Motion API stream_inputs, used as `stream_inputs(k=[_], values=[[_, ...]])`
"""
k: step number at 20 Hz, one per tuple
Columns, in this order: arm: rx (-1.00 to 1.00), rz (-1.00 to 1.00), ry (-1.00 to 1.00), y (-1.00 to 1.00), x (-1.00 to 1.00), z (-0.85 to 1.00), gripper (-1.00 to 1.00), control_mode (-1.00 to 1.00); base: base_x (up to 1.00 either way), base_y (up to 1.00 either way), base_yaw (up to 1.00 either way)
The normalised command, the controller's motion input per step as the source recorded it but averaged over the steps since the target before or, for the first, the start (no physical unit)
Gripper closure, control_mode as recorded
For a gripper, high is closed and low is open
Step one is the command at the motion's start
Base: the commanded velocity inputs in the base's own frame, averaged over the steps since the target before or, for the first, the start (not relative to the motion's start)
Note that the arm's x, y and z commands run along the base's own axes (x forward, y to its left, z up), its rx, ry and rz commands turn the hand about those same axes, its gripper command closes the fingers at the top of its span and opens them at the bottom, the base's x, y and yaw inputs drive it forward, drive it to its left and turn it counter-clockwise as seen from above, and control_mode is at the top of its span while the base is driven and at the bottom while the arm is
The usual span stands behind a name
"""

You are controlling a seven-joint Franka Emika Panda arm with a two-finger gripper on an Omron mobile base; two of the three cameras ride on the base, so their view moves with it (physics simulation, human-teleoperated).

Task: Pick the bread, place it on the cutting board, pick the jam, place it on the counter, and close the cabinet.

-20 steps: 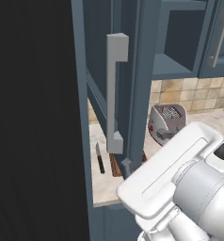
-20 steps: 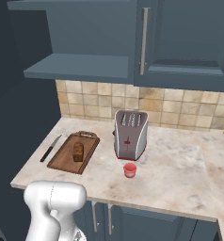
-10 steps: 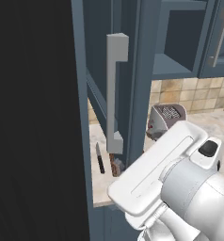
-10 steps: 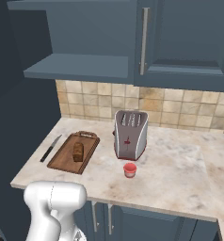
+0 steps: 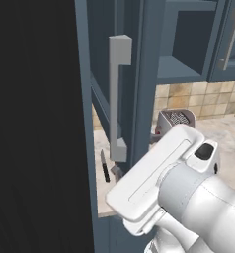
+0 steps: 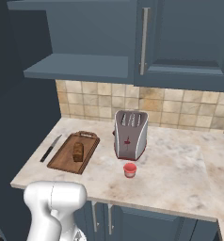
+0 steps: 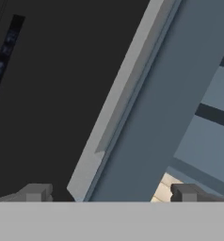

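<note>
Left base view: you've got the cabinet (image 5: 139,89) door swung open toward you, seen nearly edge-on, its light-grey bar handle (image 5: 118,99) facing the cam; the white arm rises just beside the door's lower part, prob. lined up for the close. Behind the door edge a bit of the toaster (image 5: 174,121) and the knife (image 5: 104,165) show on the counter (image 5: 230,131). Right base view: the bread (image 6: 78,151) lies on the cutting board (image 6: 67,157) near the counter's left edge, knife just beside the board on the left, so that step looks done. The jam (image 6: 129,169) stands on the counter in front of the toaster, toward the front edge, apart from it; also done, I'd judge. Open shelf above, tiled backsplash behind, closed blue doors to the right. Hand view: the gripper (image 7: 111,194) is spread wide w/ nothing in it, the door's edge and handle running between the fingertips (image 7: 36,193); contact I can't tell.
</note>
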Motion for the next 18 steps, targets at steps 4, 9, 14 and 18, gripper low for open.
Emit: stream_inputs(k=[4,9,14,18], values=[[0.01,0.02,-0.10,0.06,0.21,-0.23,-1.00,-1.00,0.00,0.00,0.00],[0.06,0.00,-0.20,-0.04,0.05,-0.05,-1.00,-1.00,0.00,0.00,0.00],[0.10,0.00,-0.24,-0.18,0.18,0.00,-1.00,-1.00,0.00,0.00,0.00],[0.10,0.00,-0.23,-0.15,0.35,-0.02,-1.00,-1.00,0.00,0.00,0.00]])
